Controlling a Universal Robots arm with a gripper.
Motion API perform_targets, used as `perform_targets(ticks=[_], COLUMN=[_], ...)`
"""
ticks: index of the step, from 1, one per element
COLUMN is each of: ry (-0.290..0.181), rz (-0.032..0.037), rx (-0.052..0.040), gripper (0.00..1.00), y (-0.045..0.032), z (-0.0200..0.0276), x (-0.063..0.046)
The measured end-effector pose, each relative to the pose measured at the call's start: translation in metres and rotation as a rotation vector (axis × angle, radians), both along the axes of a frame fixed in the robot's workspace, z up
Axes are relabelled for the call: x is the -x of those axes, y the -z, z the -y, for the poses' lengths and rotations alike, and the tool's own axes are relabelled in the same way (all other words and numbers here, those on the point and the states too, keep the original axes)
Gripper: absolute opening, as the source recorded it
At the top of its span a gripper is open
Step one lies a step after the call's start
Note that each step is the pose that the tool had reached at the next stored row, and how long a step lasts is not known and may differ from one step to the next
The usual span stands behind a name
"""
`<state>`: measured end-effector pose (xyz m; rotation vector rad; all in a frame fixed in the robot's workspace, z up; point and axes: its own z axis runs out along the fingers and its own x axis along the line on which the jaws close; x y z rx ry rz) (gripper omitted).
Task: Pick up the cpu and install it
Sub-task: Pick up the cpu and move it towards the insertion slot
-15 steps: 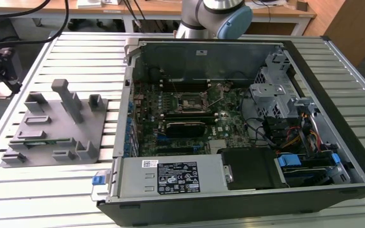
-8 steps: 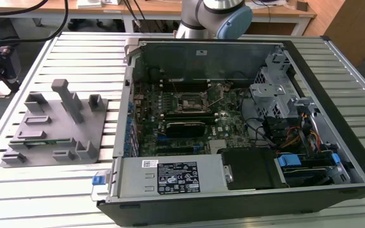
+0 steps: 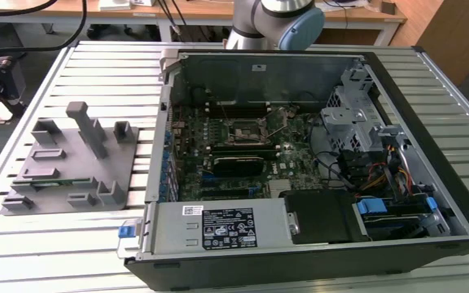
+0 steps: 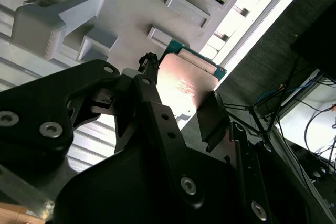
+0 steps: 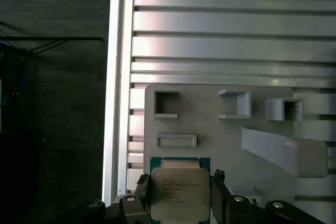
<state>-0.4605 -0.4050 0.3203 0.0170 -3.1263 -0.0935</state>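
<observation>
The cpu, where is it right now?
In the first wrist view the cpu sits clamped between the two fingers of the gripper, held over a corner of the grey fixture tray.

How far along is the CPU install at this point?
Done: the cpu appears picked up, clamped between the fingers of the gripper in both wrist views. In hand: it is held over the grey fixture tray, away from the computer. Left: the install itself. In the exterior view the motherboard socket looks dark, with no silvery chip in it.
</observation>
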Motion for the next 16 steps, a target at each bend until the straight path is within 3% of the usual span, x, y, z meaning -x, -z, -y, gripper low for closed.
perform_targets(ticks=[16], ry=[0.000], rz=[0.0000], rx=[0.0000], gripper=[0.54], y=[-0.0081], z=[-0.0001], x=[0.0000])
